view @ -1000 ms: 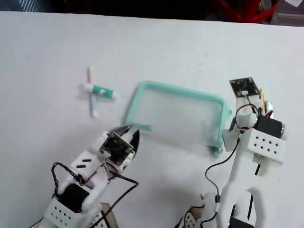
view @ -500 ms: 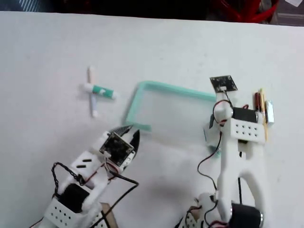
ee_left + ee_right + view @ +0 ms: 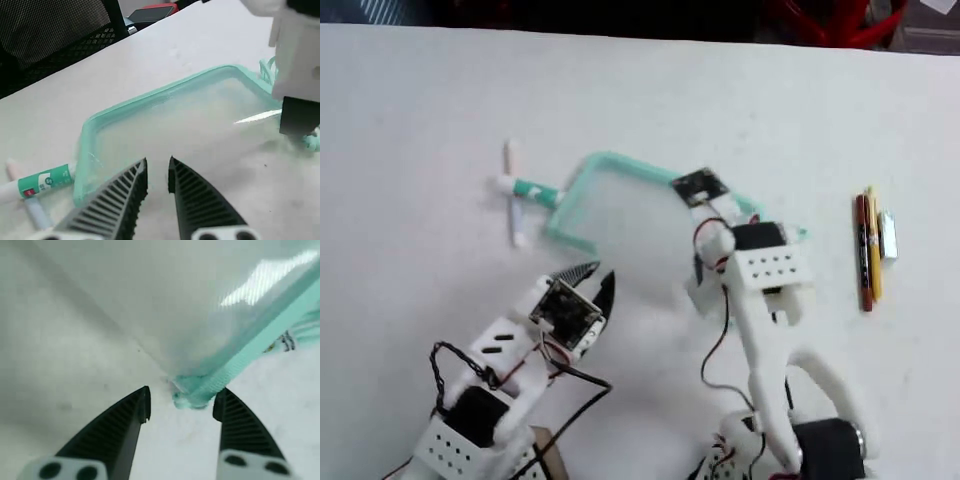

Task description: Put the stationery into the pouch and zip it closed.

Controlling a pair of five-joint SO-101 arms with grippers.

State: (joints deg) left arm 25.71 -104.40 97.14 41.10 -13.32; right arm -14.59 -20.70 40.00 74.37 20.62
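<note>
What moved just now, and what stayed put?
The right gripper swung left across the table, its open fingers either side of a corner of the pouch, which slid and turned left until it reached the green-labelled tube. The left gripper, the tube and the pens on the right stayed put.

pouch 1 | crossed pens 2 | side-by-side pens 2 | small block 1 | arms 2
</note>
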